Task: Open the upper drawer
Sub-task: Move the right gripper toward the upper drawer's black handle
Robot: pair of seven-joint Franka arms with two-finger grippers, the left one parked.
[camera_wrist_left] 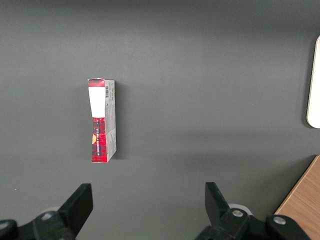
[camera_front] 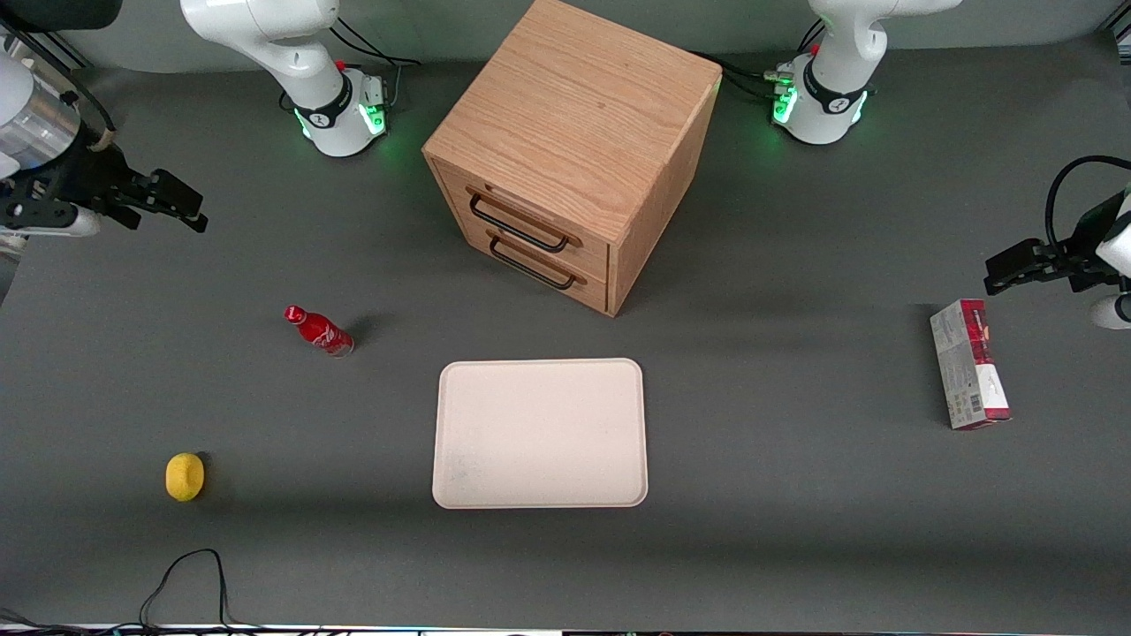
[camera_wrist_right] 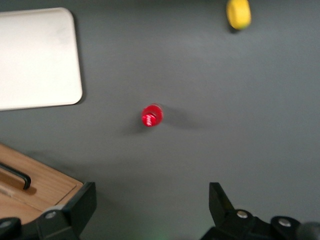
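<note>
The light-oak cabinet (camera_front: 574, 115) stands on the table, turned at an angle. Its upper drawer (camera_front: 583, 250) looks shut, flush with the lower drawer (camera_front: 594, 287) beneath it. A thin black bar handle (camera_front: 517, 226) runs across the upper drawer's front. My gripper (camera_front: 181, 205) hangs above the table toward the working arm's end, well apart from the cabinet. It is open with nothing between its fingers (camera_wrist_right: 82, 202). In the right wrist view a corner of the cabinet (camera_wrist_right: 45, 186) and one end of a black handle (camera_wrist_right: 17, 176) show beside the gripper (camera_wrist_right: 151, 192).
A red bottle (camera_front: 318, 329) (camera_wrist_right: 151, 115) stands between my gripper and the cream tray (camera_front: 540, 433) (camera_wrist_right: 35, 57). A yellow object (camera_front: 185, 476) (camera_wrist_right: 238, 13) lies nearer the front camera. A red and white box (camera_front: 969, 364) (camera_wrist_left: 102, 121) lies toward the parked arm's end.
</note>
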